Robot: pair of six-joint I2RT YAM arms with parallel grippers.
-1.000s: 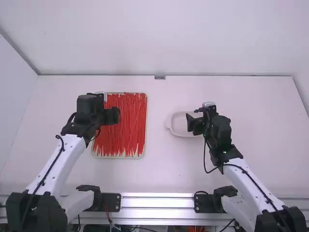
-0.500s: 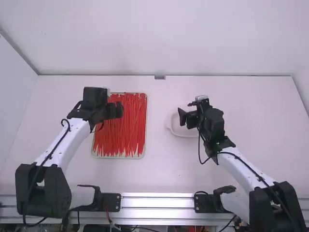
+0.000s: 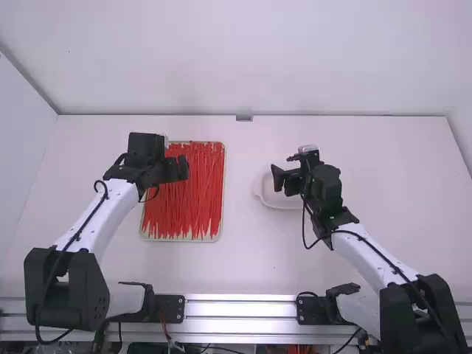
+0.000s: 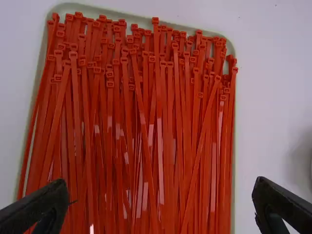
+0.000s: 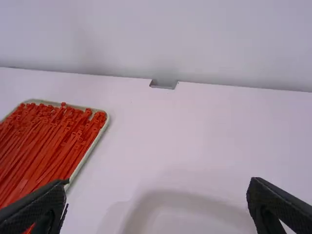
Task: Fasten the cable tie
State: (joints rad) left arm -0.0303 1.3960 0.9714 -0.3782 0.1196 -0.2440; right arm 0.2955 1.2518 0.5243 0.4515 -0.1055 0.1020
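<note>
Cable ties [image 4: 141, 146] lie beneath the left gripper [image 4: 158, 207], seemingly untouched.

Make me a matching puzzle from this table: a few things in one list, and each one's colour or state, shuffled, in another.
Things:
1. cable ties
2. tray
3. dish
4. left gripper

Descriptions:
a. white, below the right gripper
b. open, above the heap of ties
c. orange-red, lying side by side in a heap
d. pale, rectangular, holding the ties

Pairs: 1-c, 2-d, 3-a, 4-b.
</note>
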